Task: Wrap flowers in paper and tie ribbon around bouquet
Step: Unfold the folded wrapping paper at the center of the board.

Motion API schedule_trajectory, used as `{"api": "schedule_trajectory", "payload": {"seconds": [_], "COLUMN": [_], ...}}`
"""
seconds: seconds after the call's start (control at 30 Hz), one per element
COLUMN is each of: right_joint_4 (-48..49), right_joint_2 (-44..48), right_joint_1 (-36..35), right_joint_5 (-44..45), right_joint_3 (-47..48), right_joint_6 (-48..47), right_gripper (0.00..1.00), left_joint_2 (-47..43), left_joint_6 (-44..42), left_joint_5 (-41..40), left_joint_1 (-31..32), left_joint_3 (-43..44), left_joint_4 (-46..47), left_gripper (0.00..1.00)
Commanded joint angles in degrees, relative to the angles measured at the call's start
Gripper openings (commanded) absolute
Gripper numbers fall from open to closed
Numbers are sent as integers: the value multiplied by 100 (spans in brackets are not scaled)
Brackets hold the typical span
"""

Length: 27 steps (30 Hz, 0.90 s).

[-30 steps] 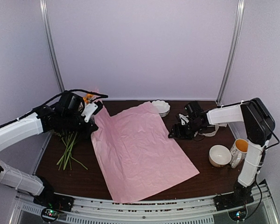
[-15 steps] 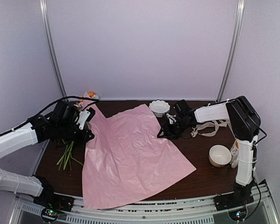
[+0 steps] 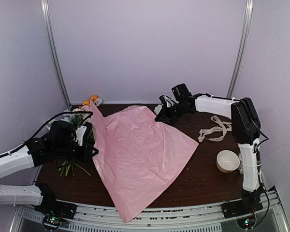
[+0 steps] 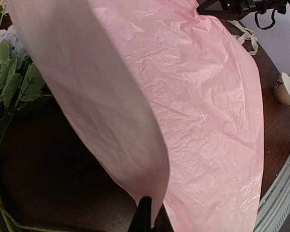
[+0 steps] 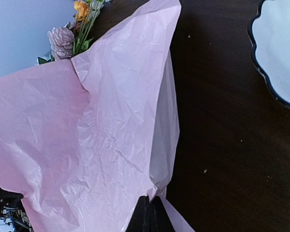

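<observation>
- Pale lilac-grey walls [image 3: 145, 48] closed in a dark brown tabletop [image 3: 203, 169] on three sides.
- A large, thin, pale pink sheet of crinkly wrapping paper [image 3: 140, 154] covered the middle of the tabletop. Its near corner reached past the edge at 6 o'clock.
- The left tool [image 3: 89, 151] sat at 9 o'clock, closed and pinching the pink sheet's left edge.
- In the left wrist view its dark fingertips [image 4: 144, 218] met on that edge, and the paper rose from them in a tall curled fold.
- The right tool [image 3: 159, 116] sat at 12 o'clock, closed on the pink sheet's right edge near the far corner and holding it off the tabletop.
- In the right wrist view its fingertips [image 5: 145, 215] were pressed together, with a gathered point of paper between them.
- A bunch of small artificial flowers in orange, white, pale blue and pink, with green leaves and thin green stems [image 3: 87, 104], lay at 10 o'clock, just outside the raised left edge. The blooms pointed to 12 o'clock, and the stems ran back under the left tool.
- A long, narrow cream-white ribbon [image 3: 213, 133] lay in loose loops at 2 o'clock, apart from the pink sheet.
- A round white cup [image 3: 227, 161] stood at 4 o'clock beside the right arm.
- A white scalloped dish [image 5: 280, 48] showed at the 2 o'clock corner of the right wrist view, on bare tabletop and apart from the paper.
</observation>
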State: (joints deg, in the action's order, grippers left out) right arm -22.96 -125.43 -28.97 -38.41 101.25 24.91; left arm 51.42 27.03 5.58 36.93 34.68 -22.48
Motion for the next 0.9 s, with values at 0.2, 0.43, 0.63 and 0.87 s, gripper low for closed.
{"api": "schedule_trajectory", "payload": {"seconds": [0.2, 0.43, 0.63, 0.87], "right_joint_4": [-1547, -2094, -2160, -2773], "right_joint_2": [-511, -562, -498, -564], "right_joint_1": [-30, -21, -25, -37], "right_joint_5": [1444, 2215, 2097, 1458], "right_joint_3": [1373, 1540, 1568, 1678], "right_joint_6": [-1001, -1724, -2174, -3254], "right_gripper": [0, 1, 0, 0], "left_joint_2": [131, -391, -379, 954], "left_joint_6": [131, -723, -851, -329], "left_joint_5": [1230, 1301, -479, -1182], "left_joint_1": [716, 1027, 999, -375], "left_joint_3": [-134, 659, 1541, 2486], "left_joint_4": [805, -242, -1066, -1996], "left_gripper": [24, 74, 86, 82]}}
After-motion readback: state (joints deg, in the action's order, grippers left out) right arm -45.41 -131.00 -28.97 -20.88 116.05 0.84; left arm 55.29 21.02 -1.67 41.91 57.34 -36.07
